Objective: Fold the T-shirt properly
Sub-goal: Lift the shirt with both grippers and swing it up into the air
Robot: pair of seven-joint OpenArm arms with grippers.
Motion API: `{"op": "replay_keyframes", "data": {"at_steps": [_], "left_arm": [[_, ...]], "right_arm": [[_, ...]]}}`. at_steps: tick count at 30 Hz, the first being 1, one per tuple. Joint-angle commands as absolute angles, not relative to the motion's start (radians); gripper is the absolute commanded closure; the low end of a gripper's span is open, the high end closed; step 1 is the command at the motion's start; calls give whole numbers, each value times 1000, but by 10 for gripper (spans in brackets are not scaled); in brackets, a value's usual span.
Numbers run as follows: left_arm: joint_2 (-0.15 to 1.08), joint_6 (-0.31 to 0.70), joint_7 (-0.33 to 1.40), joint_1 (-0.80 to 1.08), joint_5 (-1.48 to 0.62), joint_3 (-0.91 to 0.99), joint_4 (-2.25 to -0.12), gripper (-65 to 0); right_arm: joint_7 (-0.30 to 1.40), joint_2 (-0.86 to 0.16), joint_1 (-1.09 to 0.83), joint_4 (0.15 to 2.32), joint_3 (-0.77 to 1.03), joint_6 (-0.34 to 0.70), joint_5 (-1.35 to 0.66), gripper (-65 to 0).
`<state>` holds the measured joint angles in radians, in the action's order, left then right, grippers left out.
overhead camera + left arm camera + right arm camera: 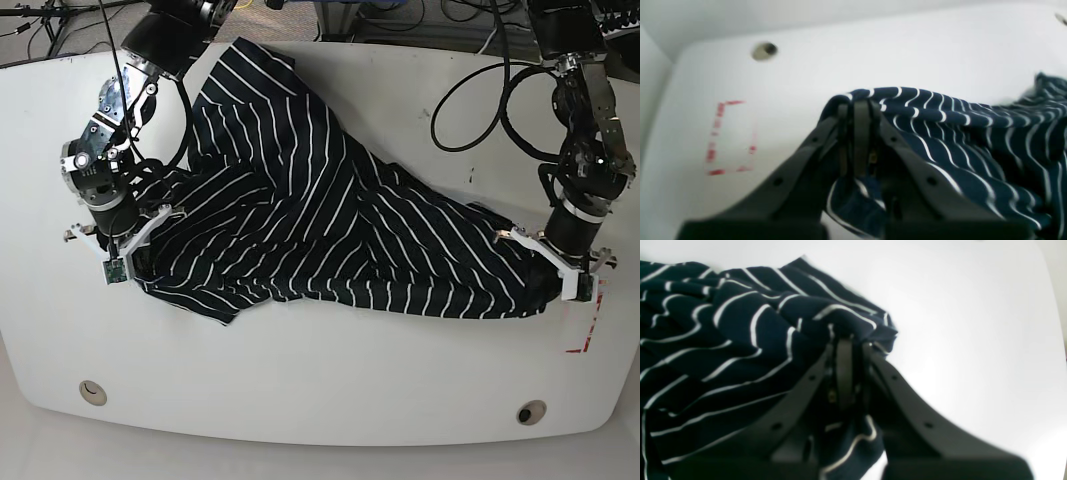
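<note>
T-shirt sprawls across centre of white table, bunched. Left gripper, frame right in base view, wrist bent down, clamped tight on shirt edge. Right gripper, frame left, angled down, also pinching a fabric fold.

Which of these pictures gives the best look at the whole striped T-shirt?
The base view: it shows the T-shirt whole, spread rumpled across the white table between both arms. The left wrist view shows only part of it, with the bunched edge pinched in the left gripper; the right wrist view, the folds clamped in the right gripper.
</note>
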<state>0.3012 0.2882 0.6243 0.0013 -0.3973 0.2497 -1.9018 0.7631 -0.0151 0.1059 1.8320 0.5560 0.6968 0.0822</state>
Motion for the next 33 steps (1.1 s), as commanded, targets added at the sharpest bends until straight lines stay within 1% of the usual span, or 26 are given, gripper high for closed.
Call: {"op": "replay_keyframes", "data": {"at_steps": [1,7,15,19,23,28,33], "left_arm": [[318,285,599,-7,-400,255,-1966,0],[320,283,599,-21,-400,257,-1997,0],[320,282,615,-143,-400,298,-1994,0],[318,282,694,-252,-400,302,-1994,0],[314,282,756,-371,-398,312,-1994,0],[314,282,762,-503,-395,312,-1994,0],[320,282,766,-624,-344,308,-1994,0]], "right_arm": [[734,-27,150,1854,544,698,73,-5],[734,-82,220,1833,498,698,73,-5],[736,-151,355,1779,473,698,73,-6],[736,-189,429,1744,449,698,73,-6],[736,-249,506,1709,386,698,73,-6],[745,-282,604,1699,331,698,73,-6],[825,-326,750,1695,283,698,73,-6]]}}
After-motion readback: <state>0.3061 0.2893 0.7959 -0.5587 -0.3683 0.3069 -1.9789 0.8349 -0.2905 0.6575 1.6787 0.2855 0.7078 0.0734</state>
